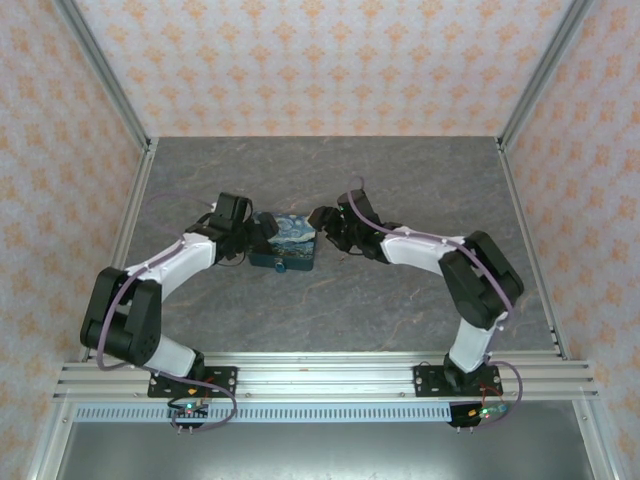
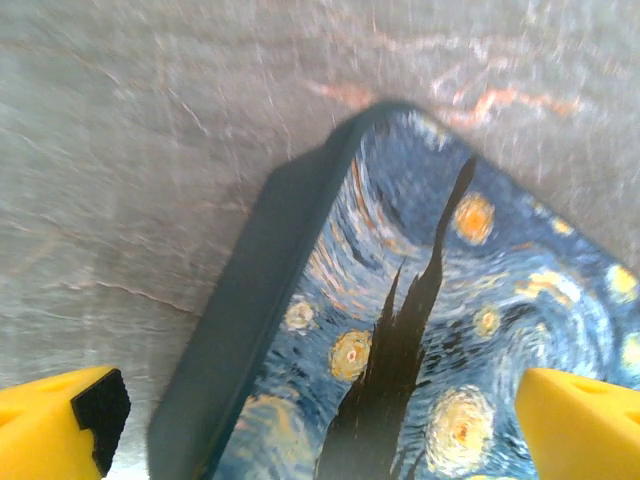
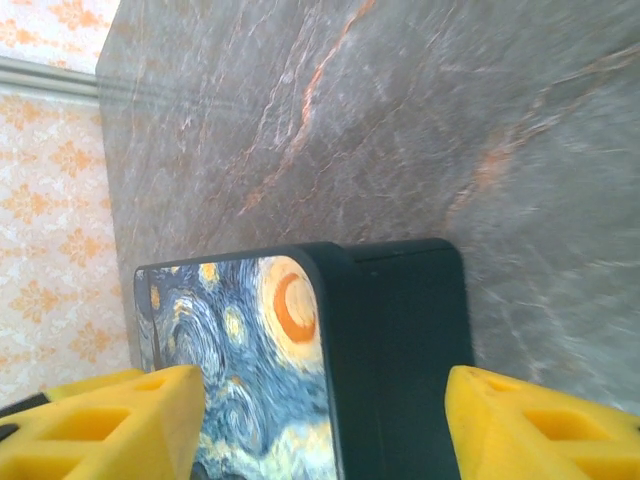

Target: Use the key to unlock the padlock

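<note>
Yellow fingers (image 2: 50,425) of left gripper (image 2: 315,405) at full spread astride painted box, empty; right gripper (image 3: 325,395) open astride its teal end, gripping nothing. Sits central on table (image 1: 400,300); looks rigid, dense, slick, so best pinched across flat teal sides.

A robot lab test cell: a marble-look table (image 1: 330,320) boxed by patterned wallpaper panels (image 1: 320,60) on aluminium framing (image 1: 330,375).

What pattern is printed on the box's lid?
Swirling blue-and-yellow starry-night painting; the lid shows best in the left wrist view.
</note>
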{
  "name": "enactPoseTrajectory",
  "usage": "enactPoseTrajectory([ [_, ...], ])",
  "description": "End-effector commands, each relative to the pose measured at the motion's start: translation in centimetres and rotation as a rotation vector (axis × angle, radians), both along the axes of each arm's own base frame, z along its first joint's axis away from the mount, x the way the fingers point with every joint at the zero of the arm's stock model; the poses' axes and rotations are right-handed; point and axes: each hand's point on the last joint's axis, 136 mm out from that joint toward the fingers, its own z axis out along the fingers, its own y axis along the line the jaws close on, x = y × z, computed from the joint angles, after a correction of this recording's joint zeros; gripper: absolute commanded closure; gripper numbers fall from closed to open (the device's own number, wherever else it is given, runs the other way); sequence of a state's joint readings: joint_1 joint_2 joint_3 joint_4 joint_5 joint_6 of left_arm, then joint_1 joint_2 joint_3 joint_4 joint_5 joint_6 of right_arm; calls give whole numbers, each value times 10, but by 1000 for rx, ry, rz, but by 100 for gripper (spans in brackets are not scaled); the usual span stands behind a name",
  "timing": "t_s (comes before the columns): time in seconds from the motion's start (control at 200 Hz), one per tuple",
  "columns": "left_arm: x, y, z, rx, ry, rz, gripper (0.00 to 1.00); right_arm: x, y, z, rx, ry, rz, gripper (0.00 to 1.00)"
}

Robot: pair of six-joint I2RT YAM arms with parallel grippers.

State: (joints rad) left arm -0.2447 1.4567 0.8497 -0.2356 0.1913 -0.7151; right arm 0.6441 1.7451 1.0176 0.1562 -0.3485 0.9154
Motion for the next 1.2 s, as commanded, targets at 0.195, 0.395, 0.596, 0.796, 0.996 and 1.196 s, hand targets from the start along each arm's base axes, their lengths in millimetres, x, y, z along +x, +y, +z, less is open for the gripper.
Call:
enactPoseTrajectory([
  [0.195,-17,37,47,22,-115,172,0,-36,-74,-24,-291,83,-110,35],
  [0.395,-24,25,45,-55,-110,146,0,-42,-76,-52,-344,148,-89,54],
  [0.596,-24,19,39,-70,-100,122,0,-38,-66,-70,-375,197,-58,74],
  [0.796,-24,18,30,-72,-82,116,0,-35,-58,-81,-397,218,-39,75],
  [0.996,-21,15,23,-77,-69,106,0,-41,-53,-93,-420,243,-3,86],
  [1.196,-18,11,22,-90,-67,94,0,-57,-61,-97,-444,261,20,100],
])
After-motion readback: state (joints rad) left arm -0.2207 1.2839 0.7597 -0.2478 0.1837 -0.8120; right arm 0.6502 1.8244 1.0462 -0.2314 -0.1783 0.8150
